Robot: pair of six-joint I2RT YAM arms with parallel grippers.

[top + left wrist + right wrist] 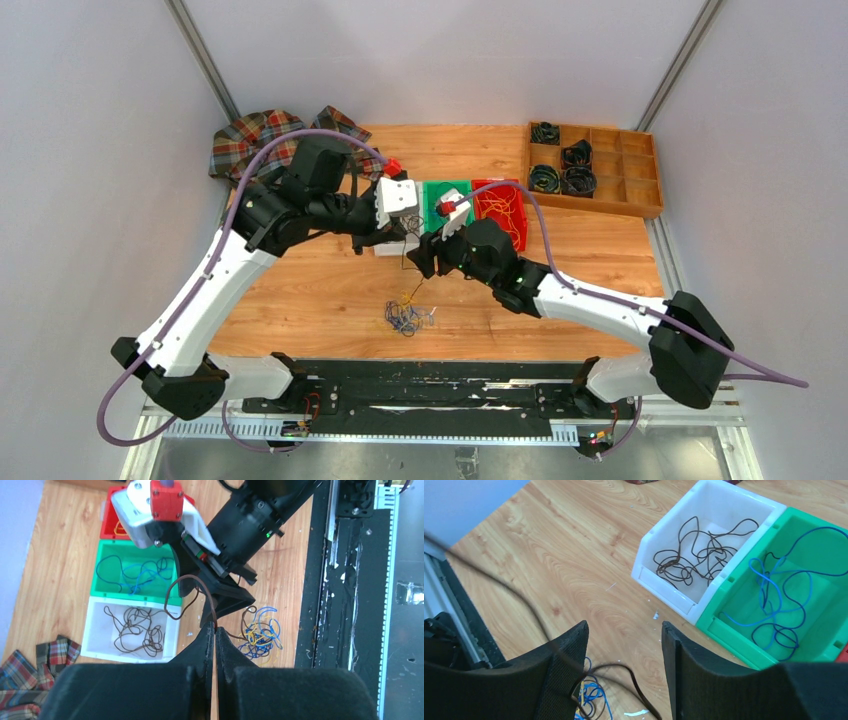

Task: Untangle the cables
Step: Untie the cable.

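Cables (694,555) are sorted into three bins (666,597), one brown strand (195,580) is pinched by the left gripper (215,630), the right gripper (624,630) is spread, and a tangle (404,318) is left.

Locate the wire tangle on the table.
Top view: the tangle lies near the table's front edge, around the centre, just in front of the right hand.

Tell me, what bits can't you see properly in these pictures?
- Red bin: left wrist view, mostly behind the right arm's white wrist mount; right wrist view, cut off at the edge.
- Cable tangle: right wrist view, partly behind the open right gripper and cut by the bottom edge.
- Brown wire pinched in the left gripper: too thin to follow in the top view.
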